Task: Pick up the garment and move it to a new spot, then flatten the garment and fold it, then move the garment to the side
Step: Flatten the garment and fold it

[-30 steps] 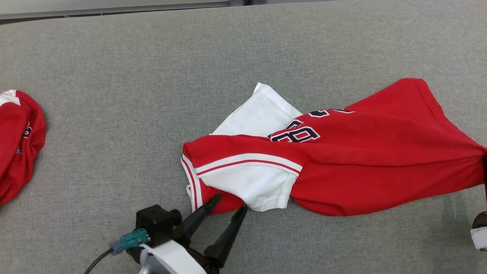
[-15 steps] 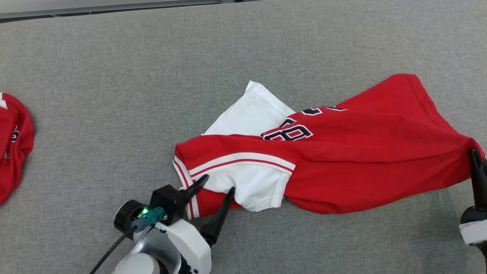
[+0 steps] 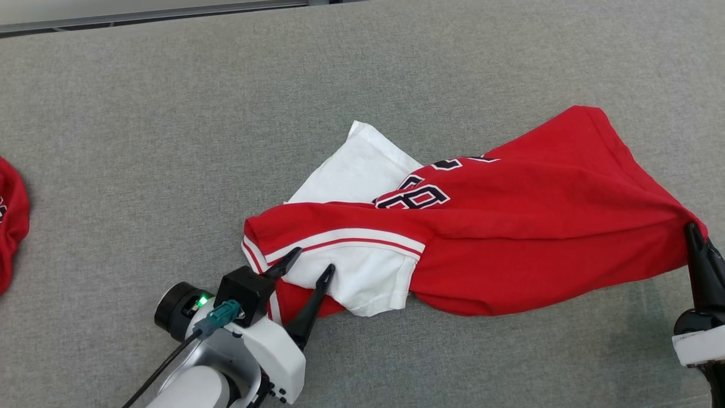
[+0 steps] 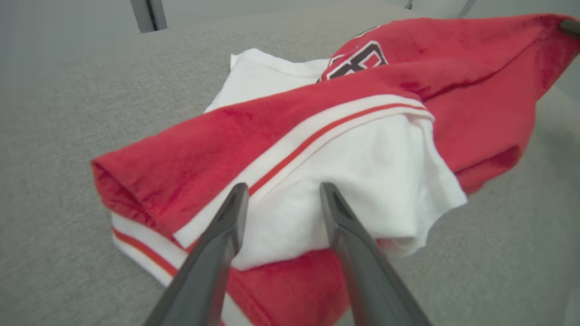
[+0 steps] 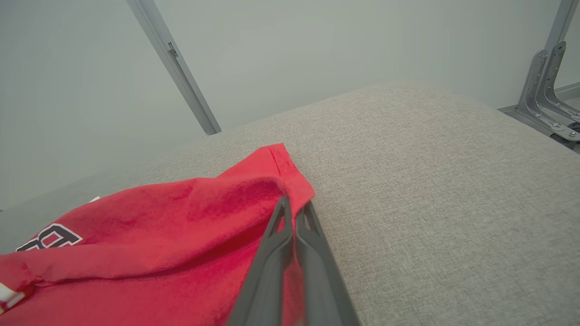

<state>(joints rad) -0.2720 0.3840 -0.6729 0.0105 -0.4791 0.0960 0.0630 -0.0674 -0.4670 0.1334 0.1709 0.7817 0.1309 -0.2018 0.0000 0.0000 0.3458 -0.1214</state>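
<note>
The grey woven table (image 3: 170,113) lies before you, and in the right wrist view a pale wall with a slanted metal post (image 5: 181,77) stands behind it. Far to the left of the left gripper, at the edge of the head view, you see a piece of another red cloth (image 3: 8,226). Less of it shows than one second ago. The whole picture has slid to the left, so the camera has turned, not the cloth.

The left gripper (image 3: 312,260) has its fingers apart and holds nothing. One second ago its tips were just at the near edge of the garment. Now they lie over it, one finger on the red-and-white striped band and the other on the white sleeve (image 3: 368,277), and the gap between them is a little narrower. In the left wrist view the left gripper (image 4: 283,186) has the white sleeve cloth between its two fingers, and the cloth is not pinched.

The garment (image 3: 538,226), a red jersey, lies crumpled on the table and stretches from the left gripper to the right gripper. Its dark number (image 3: 413,195) is beyond the left fingertips, a little to their right.

The right gripper (image 3: 694,235) is clenched on the right corner of the garment. In the right wrist view its fingers (image 5: 297,203) are pressed together with the red hem between them, the same grip as half a second ago.
</note>
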